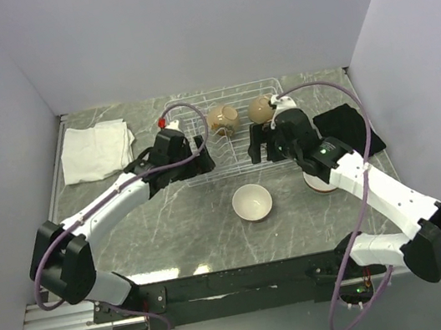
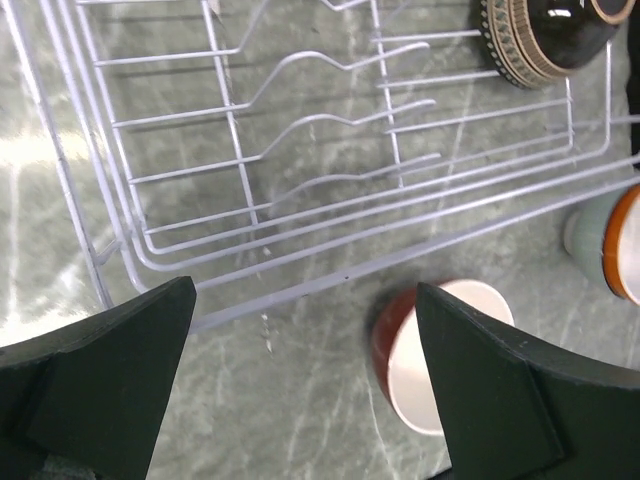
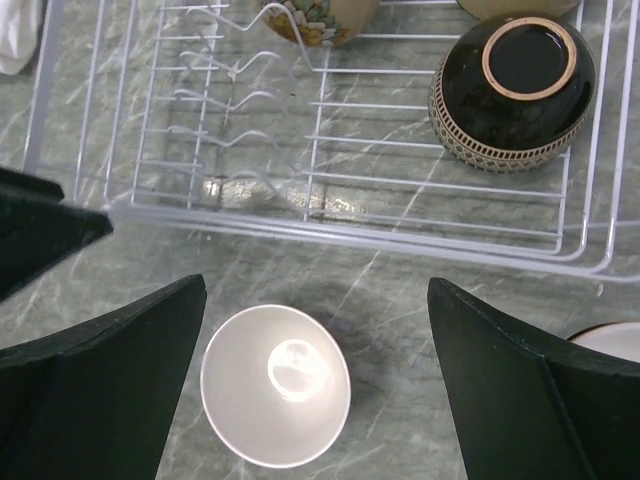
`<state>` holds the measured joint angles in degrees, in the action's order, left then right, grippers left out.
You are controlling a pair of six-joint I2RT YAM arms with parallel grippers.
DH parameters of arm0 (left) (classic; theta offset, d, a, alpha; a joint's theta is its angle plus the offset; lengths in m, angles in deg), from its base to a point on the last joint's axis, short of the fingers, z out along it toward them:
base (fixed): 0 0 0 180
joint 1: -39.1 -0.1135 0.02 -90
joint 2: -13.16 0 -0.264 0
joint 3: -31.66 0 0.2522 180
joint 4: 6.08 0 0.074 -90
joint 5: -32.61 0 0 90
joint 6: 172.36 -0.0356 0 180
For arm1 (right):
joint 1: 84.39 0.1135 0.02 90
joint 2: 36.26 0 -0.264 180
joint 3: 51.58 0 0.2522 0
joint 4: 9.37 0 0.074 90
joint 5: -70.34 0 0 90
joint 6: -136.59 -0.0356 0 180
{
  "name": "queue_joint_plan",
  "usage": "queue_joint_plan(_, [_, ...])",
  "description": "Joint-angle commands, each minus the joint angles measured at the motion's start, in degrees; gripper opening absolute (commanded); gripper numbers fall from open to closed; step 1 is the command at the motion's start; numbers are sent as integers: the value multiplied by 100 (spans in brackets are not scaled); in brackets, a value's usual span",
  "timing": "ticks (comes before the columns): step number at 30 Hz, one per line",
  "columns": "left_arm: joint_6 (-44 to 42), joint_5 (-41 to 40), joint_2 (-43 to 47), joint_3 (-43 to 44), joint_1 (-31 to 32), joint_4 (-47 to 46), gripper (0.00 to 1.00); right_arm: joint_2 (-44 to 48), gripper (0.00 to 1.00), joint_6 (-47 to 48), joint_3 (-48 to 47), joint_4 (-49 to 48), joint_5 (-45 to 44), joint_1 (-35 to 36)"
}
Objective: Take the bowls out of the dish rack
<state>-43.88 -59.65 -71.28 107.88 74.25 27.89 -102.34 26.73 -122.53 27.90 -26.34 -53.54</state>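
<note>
Five bowls are in sight: three in the dish rack [image 1: 232, 133] and two out on the worktop [image 1: 181, 231].

The rack stands at the middle of the worktop's far edge. Two tan bowls sit along its far side, one to the left [image 1: 223, 119] and one to the right [image 1: 260, 109]. The left one carries a flower pattern. One black-brown bowl [image 3: 512, 85] lies upside down toward the rack's near right corner, foot ring up.

On the worktop, one dark red bowl [image 1: 252, 202] with a cream inside stands upright near the middle, just in front of the rack's near side. Nearer the right edge, there is one pale green and orange bowl [image 2: 628, 250]. It is cut off by the left wrist view's border and largely hidden under the right arm from above.

The left gripper [image 2: 305, 330] hangs over the rack's near left corner, jaws spread wide and holding nothing. The right gripper [image 3: 318, 330] hangs over the rack's near rail by the dark red bowl, equally wide and empty.

One folded white cloth [image 1: 98, 149] lies at the far left corner, and one black cloth [image 1: 350, 130] lies by the right edge.
</note>
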Motion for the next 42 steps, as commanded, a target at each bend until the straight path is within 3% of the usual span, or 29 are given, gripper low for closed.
queue_joint_plan(1, [485,279,217,-374,246,546,100,-369,100,192,-512,-320,-158,-53])
queue_joint_plan(10, [670,341,1061,-445,457,510,99,-1415,100,676,-1276,-619,-203,-44])
queue_joint_plan(18, [380,-977,2316,-268,334,941,100,-2705,100,1158,-2392,-786,-668,122])
queue_joint_plan(28, [-410,-1144,3153,-1419,-1352,792,99,-4508,100,1818,-4018,-584,-1748,562])
queue_joint_plan(35, [-877,-1796,3610,-2368,-1775,143,100,-5625,100,1897,-5179,12,-2338,676])
queue_joint_plan(42, [-1123,-2032,3654,-2580,-1784,-184,99,-6355,100,2091,-5672,268,-2707,773])
